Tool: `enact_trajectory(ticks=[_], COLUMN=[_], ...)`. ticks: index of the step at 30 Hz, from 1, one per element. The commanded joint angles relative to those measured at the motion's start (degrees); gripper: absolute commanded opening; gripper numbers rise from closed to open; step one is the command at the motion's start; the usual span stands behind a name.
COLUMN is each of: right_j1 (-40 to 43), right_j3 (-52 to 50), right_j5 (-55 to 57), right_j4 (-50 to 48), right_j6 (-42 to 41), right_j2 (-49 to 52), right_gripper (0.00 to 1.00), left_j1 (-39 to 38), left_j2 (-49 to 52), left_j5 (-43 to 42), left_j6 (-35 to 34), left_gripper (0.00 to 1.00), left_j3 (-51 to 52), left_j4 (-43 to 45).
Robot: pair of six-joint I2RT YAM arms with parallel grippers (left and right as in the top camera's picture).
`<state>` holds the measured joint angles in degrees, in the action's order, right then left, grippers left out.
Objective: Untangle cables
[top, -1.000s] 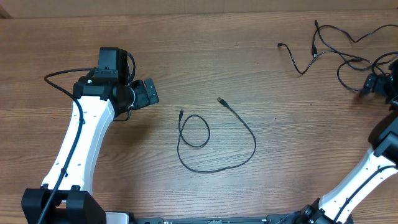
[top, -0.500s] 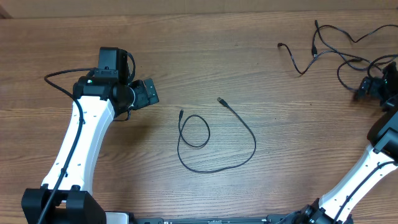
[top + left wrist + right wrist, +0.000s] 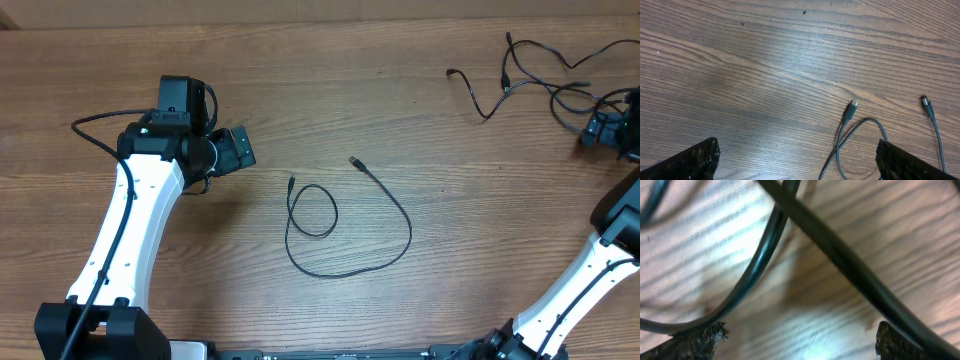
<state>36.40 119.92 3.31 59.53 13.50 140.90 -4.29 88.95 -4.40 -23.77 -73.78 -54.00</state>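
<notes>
One loose cord (image 3: 409, 228) lies in the middle of the overhead pic on the desk (image 3: 420, 315). It has one small loop near its left end, and both plugs (image 3: 353, 160) are free. The knotted bunch (image 3: 505, 82) is in the upper right corner: a few thin black cords crossing each other.

The left fingers (image 3: 238, 149) are wide open and hold nothing. They hang at upper left, apart from the loose cord. The right fingers (image 3: 603, 128) are wide open too, at the right edge, down low by the bunch. In the right wrist pic, two crossing cords (image 3: 840, 255) run btw the fingers, very close up.

What could go wrong, I think:
- If the right fingers shut here they may grab 2 cords at once, b/c both run through the gap. Then a pull drags the whole bunch and makes the knot tighter, not looser.
- The cords are thin & bendy, so one may slip out of the pinch, or the tips may scrape the desk.
- The bunch is near the top & right edge of the pic. A hard tug could pull it out of reach.
- The left fingers are far from the bunch, so nothing holds the other end down. It may all slide instead of coming apart.
- Can't tell which cord goes over which, so a wrong pick is easy.
</notes>
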Motion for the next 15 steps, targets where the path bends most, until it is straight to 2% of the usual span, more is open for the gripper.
enact_trajectory(ticks=[1, 4, 15], right_j1=[0.5, 0.6, 2.3], right_j3=[0.0, 0.0, 0.0], right_j5=[1.1, 1.1, 1.2], right_j4=[-2.5, -5.4, -10.8], right_j6=[1.5, 4.8, 5.0], right_j2=[1.4, 1.7, 4.0], right_gripper=[1.00, 1.00, 1.00], left_j1=[0.2, 0.2, 0.2], left_j2=[0.2, 0.2, 0.2], left_j5=[0.4, 0.4, 0.4], left_j6=[0.9, 0.9, 0.9], left_gripper=[1.00, 1.00, 1.00], left_j3=[-0.9, -0.9, -0.9], left_j4=[0.2, 0.2, 0.2])
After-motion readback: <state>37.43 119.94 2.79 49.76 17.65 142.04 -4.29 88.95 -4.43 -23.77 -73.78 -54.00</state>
